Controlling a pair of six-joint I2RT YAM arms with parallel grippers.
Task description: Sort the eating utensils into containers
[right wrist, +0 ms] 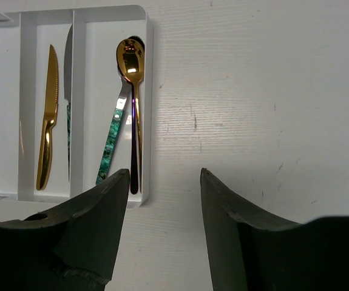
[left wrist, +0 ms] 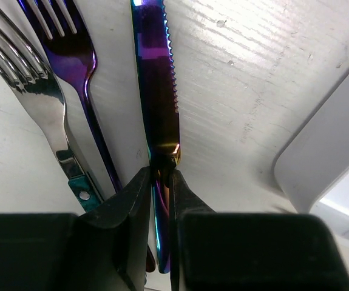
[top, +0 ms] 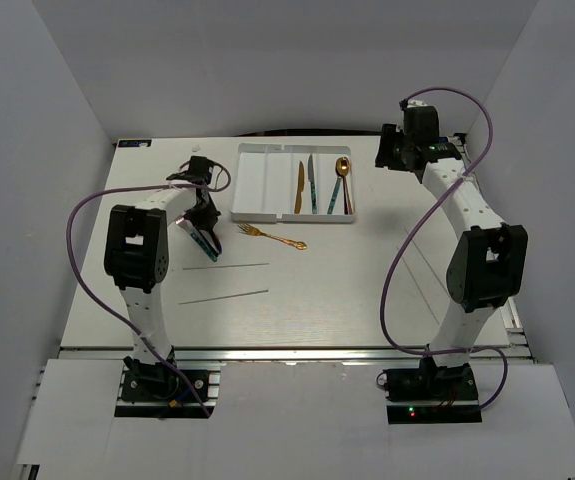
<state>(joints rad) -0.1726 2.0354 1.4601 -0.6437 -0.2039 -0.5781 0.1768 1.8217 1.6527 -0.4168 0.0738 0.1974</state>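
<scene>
Down at the table just off the near left corner of the white tray (top: pixel 257 190), the left gripper (left wrist: pixel 161 182) has its jaws pinched nearly shut on the handle of the iridescent purple knife (left wrist: pixel 156 91). The blade lies flat on the table and points away from the wrist camera. Beside this knife, on the side away from the tray, lie a purple fork (left wrist: pixel 71 54) and a silver fork (left wrist: pixel 34 91) with a teal handle.

A gold fork (top: pixel 272 237) rests on the table just in front of the tray's near edge. Inside the tray, the compartment at the right end holds a gold spoon (right wrist: pixel 132 73) and a teal-handled spoon (right wrist: pixel 112 142). A dark purple handle, perhaps a third spoon, shows under the gold one. The next compartment holds a gold knife (right wrist: pixel 48 121) and a teal-handled knife (right wrist: pixel 68 109).

The right gripper (right wrist: pixel 162 182) hangs spread wide, holding nothing, above bare table just right of the tray.
</scene>
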